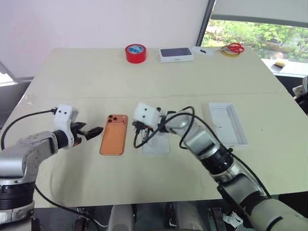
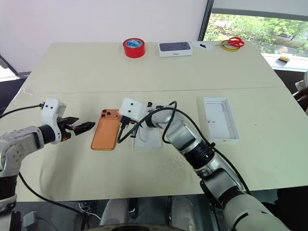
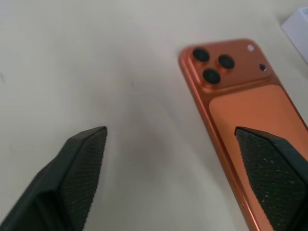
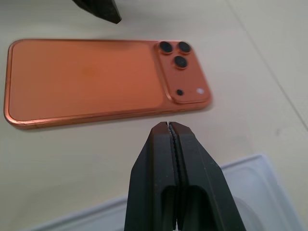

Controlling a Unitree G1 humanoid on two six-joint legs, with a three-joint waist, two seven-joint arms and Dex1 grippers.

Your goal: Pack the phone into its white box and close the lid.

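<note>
Cream-coloured and wide, the desk runs back to a pale wall and a window with green trees in the left eye view. At its far edge sit a red tape roll, a white box with a dark top and red scissors. Nearer, the phone lies flat, back up, with its lenses at the far end. The left tool hovers just to the left of it, apart from it and holding nothing. The right tool is on the phone's other side, above a white box part that lies just beside the phone. A shallow white tray lies well apart to the right; whether it is the box or the lid cannot be told. The right eye view gives the same layout from a slightly shifted angle, with the tray's white inside plainer. From the left wrist view, the two black fingertips stand wide apart, one over bare desk and one over the phone's orange back, with the three lenses in sharp view beyond. From the right wrist view, the right tool's fingers are pressed together on nothing, pointing at the phone's long edge near the lenses; the box part's white corner shows beneath them, and a tip of the other tool shows beyond the phone.
</note>
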